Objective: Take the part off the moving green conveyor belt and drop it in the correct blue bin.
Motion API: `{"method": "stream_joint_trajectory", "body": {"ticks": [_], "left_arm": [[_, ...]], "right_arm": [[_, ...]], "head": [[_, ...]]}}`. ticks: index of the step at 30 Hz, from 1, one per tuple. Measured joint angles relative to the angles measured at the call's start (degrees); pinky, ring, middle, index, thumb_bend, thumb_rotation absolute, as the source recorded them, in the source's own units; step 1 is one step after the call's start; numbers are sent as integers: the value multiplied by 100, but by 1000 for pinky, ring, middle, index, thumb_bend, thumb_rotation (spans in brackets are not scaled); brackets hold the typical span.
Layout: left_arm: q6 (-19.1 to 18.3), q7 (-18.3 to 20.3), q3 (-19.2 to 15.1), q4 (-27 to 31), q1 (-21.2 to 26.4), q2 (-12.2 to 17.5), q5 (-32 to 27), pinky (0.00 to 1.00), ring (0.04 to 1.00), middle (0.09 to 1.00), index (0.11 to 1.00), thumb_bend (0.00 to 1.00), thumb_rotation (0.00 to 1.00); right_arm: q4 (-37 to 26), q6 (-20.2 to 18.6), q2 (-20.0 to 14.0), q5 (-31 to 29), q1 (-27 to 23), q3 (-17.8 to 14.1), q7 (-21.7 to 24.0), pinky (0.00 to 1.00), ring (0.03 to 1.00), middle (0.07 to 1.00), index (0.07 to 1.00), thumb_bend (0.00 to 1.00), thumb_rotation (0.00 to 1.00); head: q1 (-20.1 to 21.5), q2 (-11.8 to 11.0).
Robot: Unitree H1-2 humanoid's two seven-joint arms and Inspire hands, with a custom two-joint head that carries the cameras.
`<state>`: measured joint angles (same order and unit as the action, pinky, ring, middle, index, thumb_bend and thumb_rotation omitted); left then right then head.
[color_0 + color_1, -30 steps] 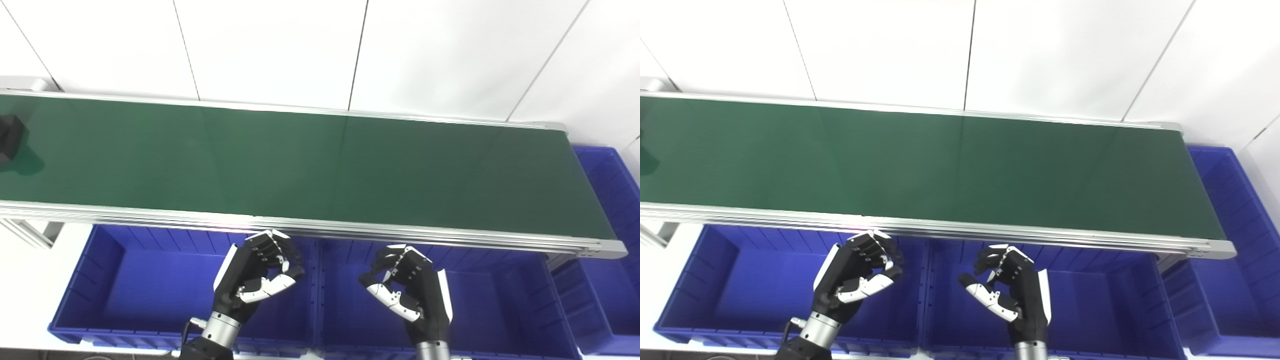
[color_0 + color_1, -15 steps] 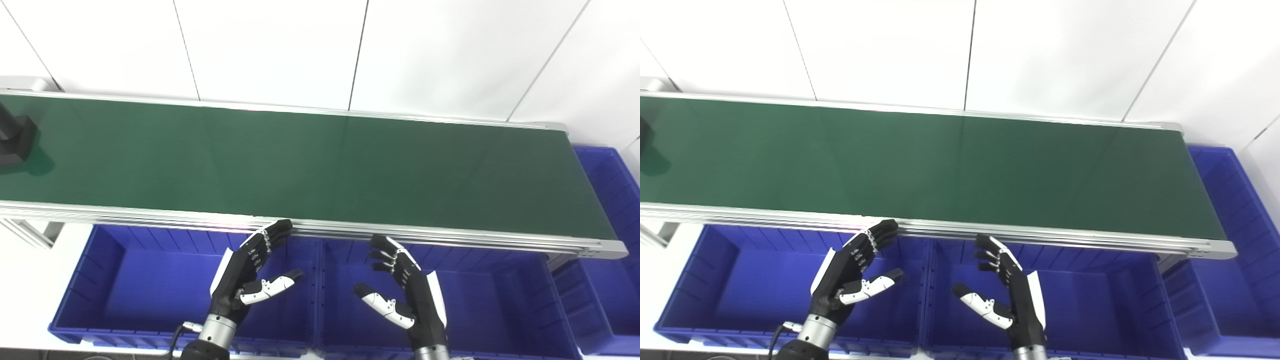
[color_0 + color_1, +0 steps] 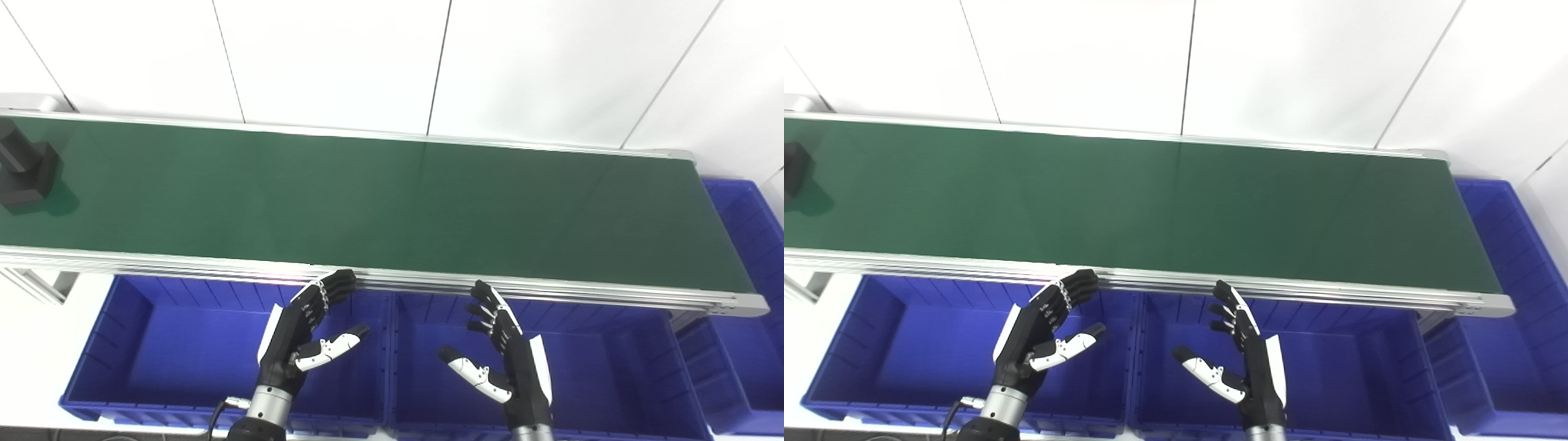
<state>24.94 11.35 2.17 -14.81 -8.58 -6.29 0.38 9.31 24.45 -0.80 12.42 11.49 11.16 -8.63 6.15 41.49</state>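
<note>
Two hands in frame, both empty, both low over the blue bins. Left hand (image 3: pixel 300 340) has its fingers (image 3: pixel 324 294) stretched out and close together, tips reaching up to the near metal rail (image 3: pixel 184 262) of the conveyor, thumb poking out to the right. It sits over the right part of the left blue bin (image 3: pixel 122 343). Right hand (image 3: pixel 508 361) same deal but fingers apart, extended upward toward the rail, thumb pointing left, holding nothing. It hovers over the middle blue bin (image 3: pixel 612 380). Hands face each other, palms inward, well apart, with the wall between the two bins roughly between them.

Green conveyor belt (image 3: pixel 392 202) runs across the whole width, slightly angled down to the right. Black part (image 3: pixel 24 171) sits on the belt at the far left edge, blocky base with a shorter cylinder-like piece on top, partly cut off by the frame edge in the left eye view; in the right eye view only a sliver shows at the left border. Part is well apart from both hands.

Third blue bin (image 3: pixel 753 257) at the right end of the belt, past the belt's end, partly out of frame. White panelled wall (image 3: pixel 343 61) behind the conveyor. White surface at bottom left beside the left bin.
</note>
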Motion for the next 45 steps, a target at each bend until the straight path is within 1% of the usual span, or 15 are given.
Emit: {"method": "stream_joint_trajectory", "body": {"ticks": [4, 7, 9, 11, 15, 17, 19, 24, 26, 28, 30, 32, 36, 40, 45], "left_arm": [[0, -123, 22, -1, -1, 22, -15, 804, 743, 715, 643, 501, 0], [0, -177, 54, 0, -10, 23, -16, 800, 733, 711, 652, 500, 0], [0, -225, 90, 1, -31, 16, -14, 791, 730, 712, 660, 499, 0], [0, -289, 138, -2, -54, 16, 7, 774, 724, 709, 663, 519, 0], [0, -471, 275, -92, -69, 13, 110, 717, 688, 686, 662, 574, 0], [0, -550, 334, -184, -65, 1, 110, 706, 681, 684, 666, 574, 0], [0, -598, 377, -276, -68, -15, 109, 704, 681, 683, 670, 583, 0], [0, -663, 555, -530, -20, -42, 111, 734, 710, 700, 691, 580, 12], [0, -687, 644, -654, 30, -42, 128, 724, 708, 698, 691, 592, 35], [1, -753, 696, -730, 82, -42, 141, 727, 709, 697, 688, 609, 46], [2, -859, 734, -891, 175, -42, 173, 725, 710, 698, 685, 623, 36], [1, -988, 788, -1032, 250, -44, 229, 725, 698, 680, 663, 667, 4], [1, -1153, 951, -1222, 351, -102, 233, 752, 696, 666, 645, 664, 0], [1, -1264, 966, -1273, 404, -132, 222, 713, 686, 666, 626, 703, 0], [1, -1321, 933, -1413, 472, -116, 193, 717, 692, 674, 632, 733, 0]], "right_arm": [[14, 0, 0, 7, -4, 2, -28, 682, 793, 857, 869, 694, 335], [26, 0, -8, 5, -1, 2, -36, 690, 794, 854, 869, 696, 336], [26, 0, -23, -10, 5, 3, -36, 688, 792, 850, 867, 700, 341], [26, 0, -67, -48, 10, 9, -36, 683, 790, 849, 866, 704, 343], [38, 0, -226, -179, 13, 44, -37, 673, 788, 851, 869, 701, 341], [66, 0, -294, -225, 14, 51, -51, 671, 787, 854, 870, 694, 335], [109, 0, -362, -285, 14, 76, -83, 671, 788, 856, 871, 690, 325], [310, 1, -543, -489, -13, 167, -109, 688, 803, 855, 835, 661, 247], [433, 1, -572, -571, -52, 179, -106, 686, 802, 853, 832, 654, 232], [535, 1, -610, -626, -90, 194, -107, 682, 801, 852, 835, 645, 219], [638, 1, -629, -697, -123, 192, -97, 697, 813, 861, 843, 637, 216], [726, 2, -630, -831, -146, 170, 3, 723, 833, 883, 862, 624, 221], [923, 3, -630, -925, -189, 137, 129, 735, 839, 888, 868, 608, 203], [971, 3, -632, -992, -216, 67, 320, 782, 865, 914, 846, 567, 73], [997, 3, -621, -1112, -273, -74, 520, 786, 874, 917, 851, 570, 66]], "head": [[-140, -79], [-281, -123], [-657, -246], [-747, -290], [-1388, -536], [-1441, -580], [-1808, -755], [-2153, -1028], [-2538, -1352], [-2540, -1354], [-2890, -1651], [-3023, -1784], [-3085, -1977], [-3129, -2057], [-3112, -2109]]}}
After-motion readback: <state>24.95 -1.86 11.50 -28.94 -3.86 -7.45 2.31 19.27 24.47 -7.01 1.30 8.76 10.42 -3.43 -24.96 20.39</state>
